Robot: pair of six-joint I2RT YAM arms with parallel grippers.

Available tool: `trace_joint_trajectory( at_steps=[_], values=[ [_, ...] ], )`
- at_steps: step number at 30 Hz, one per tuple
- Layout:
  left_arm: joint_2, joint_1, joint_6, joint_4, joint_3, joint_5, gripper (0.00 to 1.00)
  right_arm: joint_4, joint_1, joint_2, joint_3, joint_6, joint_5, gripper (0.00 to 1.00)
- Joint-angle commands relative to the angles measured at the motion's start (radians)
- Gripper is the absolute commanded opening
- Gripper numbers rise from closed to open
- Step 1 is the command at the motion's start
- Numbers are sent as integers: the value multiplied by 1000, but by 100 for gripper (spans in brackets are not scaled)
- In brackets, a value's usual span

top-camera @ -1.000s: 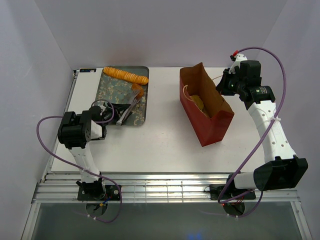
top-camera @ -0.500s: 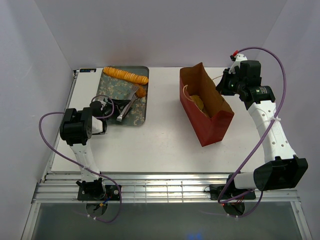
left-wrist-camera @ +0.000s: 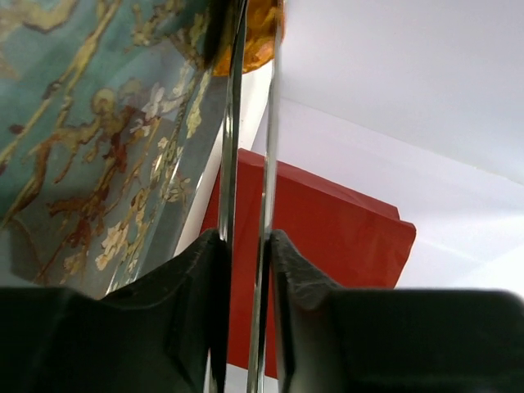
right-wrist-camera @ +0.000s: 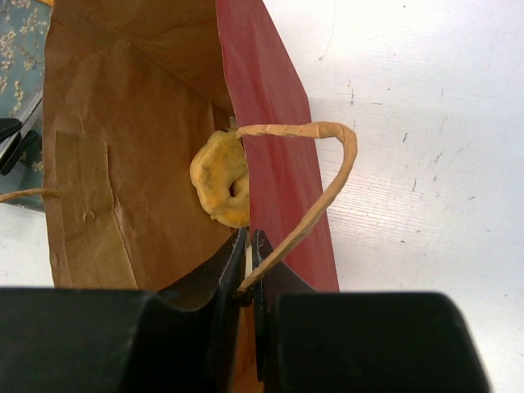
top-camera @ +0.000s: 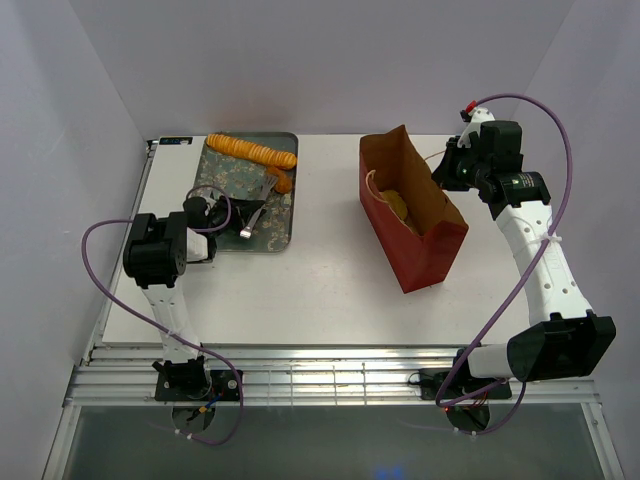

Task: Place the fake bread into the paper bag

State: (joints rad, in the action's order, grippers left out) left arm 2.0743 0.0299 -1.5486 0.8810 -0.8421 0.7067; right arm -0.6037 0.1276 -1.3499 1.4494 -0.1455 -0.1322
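Note:
My left gripper (top-camera: 207, 211) (left-wrist-camera: 248, 246) is shut on the metal tongs (top-camera: 256, 208) (left-wrist-camera: 232, 123), both arms pressed between its fingers. The tong tips pinch a small golden piece of fake bread (top-camera: 283, 184) (left-wrist-camera: 255, 39) at the right edge of the grey floral tray (top-camera: 222, 182) (left-wrist-camera: 90, 139). A long ridged loaf (top-camera: 252, 151) lies across the tray's far end. The red paper bag (top-camera: 428, 250) (right-wrist-camera: 274, 123) stands open at the right, with a donut-like bread (right-wrist-camera: 221, 176) (top-camera: 397, 206) inside. My right gripper (top-camera: 448, 170) (right-wrist-camera: 248, 242) is shut on the bag's right rim, at the foot of its string handle (right-wrist-camera: 332, 176).
The tray sits at the table's far left, about a hand's width from the bag. White walls close in the table on the left, back and right. A purple cable loops beside each arm.
My left gripper has squeezed the tongs together, and their tips have closed on the small bread piece. The left arm has shifted slightly away from me. The right arm and bag have not moved.

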Motion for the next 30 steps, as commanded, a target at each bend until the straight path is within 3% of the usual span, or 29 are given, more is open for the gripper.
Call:
trace_joint_trajectory(
  at_steps=[1, 7, 16, 21, 30],
  values=[
    [-22, -5, 19, -5, -14, 11, 36, 21, 3, 11, 16, 17, 13, 13],
    [-74, -4, 25, -11, 9, 22, 20, 18, 3, 9, 19, 17, 8, 13],
    [-311, -5, 31, -25, 97, 59, 20, 15, 3, 20, 12, 21, 17, 13],
    [-557, -13, 96, -183, 72, 82, 21, 24, 3, 20, 0, 11, 3, 13],
    [-783, -284, 130, -309, -35, 47, 22, 33, 1, 35, -15, 0, 2, 13]
  ],
)
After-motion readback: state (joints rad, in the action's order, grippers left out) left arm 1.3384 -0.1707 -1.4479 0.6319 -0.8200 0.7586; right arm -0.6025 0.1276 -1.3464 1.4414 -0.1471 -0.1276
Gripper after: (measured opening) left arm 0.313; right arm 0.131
